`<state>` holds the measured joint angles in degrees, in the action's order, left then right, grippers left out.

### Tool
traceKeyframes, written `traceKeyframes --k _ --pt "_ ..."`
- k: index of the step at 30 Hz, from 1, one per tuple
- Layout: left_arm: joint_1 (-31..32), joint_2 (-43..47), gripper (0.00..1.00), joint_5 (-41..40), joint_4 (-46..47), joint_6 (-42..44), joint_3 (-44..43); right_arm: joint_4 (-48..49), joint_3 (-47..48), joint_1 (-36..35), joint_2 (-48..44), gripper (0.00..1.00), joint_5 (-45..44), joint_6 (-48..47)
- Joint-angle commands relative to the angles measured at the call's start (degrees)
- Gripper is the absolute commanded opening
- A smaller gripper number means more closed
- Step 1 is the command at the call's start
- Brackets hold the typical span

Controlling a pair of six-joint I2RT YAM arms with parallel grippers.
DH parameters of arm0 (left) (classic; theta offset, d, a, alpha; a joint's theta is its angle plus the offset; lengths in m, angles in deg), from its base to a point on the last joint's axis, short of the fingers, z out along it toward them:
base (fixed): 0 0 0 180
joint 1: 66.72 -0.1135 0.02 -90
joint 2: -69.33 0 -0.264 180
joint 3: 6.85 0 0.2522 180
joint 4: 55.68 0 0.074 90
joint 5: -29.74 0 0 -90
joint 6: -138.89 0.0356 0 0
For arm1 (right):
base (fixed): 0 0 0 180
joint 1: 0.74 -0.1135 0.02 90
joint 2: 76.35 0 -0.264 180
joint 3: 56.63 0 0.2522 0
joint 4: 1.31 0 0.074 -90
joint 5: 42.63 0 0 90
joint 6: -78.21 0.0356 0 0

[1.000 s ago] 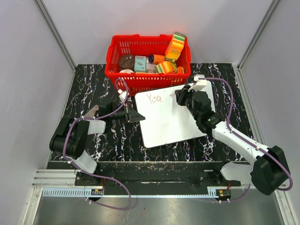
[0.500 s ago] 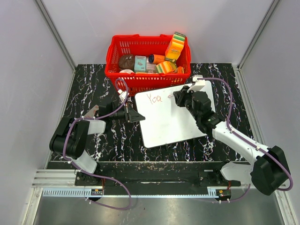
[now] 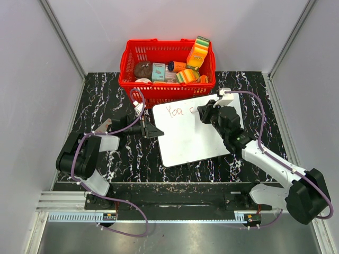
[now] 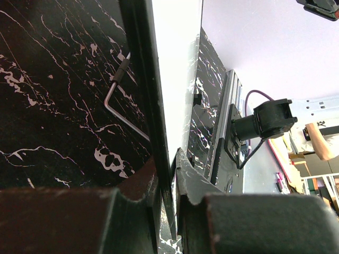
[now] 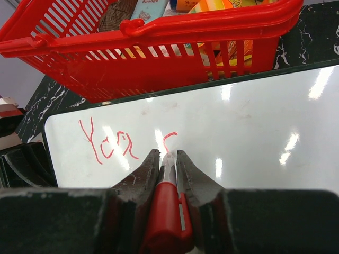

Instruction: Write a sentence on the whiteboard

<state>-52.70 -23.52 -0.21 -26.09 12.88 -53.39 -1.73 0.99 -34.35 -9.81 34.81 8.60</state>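
The right gripper (image 5: 168,154) is clamped on a red marker (image 5: 165,201). The tip pokes out btwn its fingers and sits on the whiteboard (image 5: 254,121), right at the foot of a small hooked stroke, prob. the start of a "c". That stroke is just right of "You", the only finished word of the sentence (image 5: 108,142), up in the board's far-left corner.

The left gripper (image 4: 167,169) is closed on the board's left edge. Its wrist view shows the rim wedged btwn the two fingers, pinning it. The board stands at a slant on the counter (image 3: 100,100), a bit skewed, w/ its far edge just beside the red basket (image 5: 159,47) of sponges etc.

Step in hand looks like word 2, so the task is early on. To do it well:
- Use light, even pressure so the tip marks w/o skidding the board.
- Make small curved moves and match the height and baseline of "You".
- Lift clean btwn letters.
- Watch the space to the right before the line must wrap.
- Left hold should stay firm throughout.
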Motion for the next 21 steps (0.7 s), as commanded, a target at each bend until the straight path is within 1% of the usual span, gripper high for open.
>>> traceKeyframes --k 1,7,16,21 --pt "1.18 -0.57 0.0 -0.2 1.91 5.51 -1.06 -1.13 -0.26 0.29 -1.33 0.0 -2.38 0.18" --pt "1.18 -0.66 0.0 -0.29 1.91 5.51 -1.06 0.19 -0.09 0.29 -2.56 0.0 -5.72 0.71" --pt "1.18 -0.66 0.0 -0.29 1.91 5.51 -1.06 2.48 1.23 0.38 -4.32 0.0 -5.63 0.01" --pt "1.18 -0.66 0.0 -0.2 1.91 5.51 -0.98 0.98 3.34 0.73 -3.18 0.0 -7.22 -2.1"
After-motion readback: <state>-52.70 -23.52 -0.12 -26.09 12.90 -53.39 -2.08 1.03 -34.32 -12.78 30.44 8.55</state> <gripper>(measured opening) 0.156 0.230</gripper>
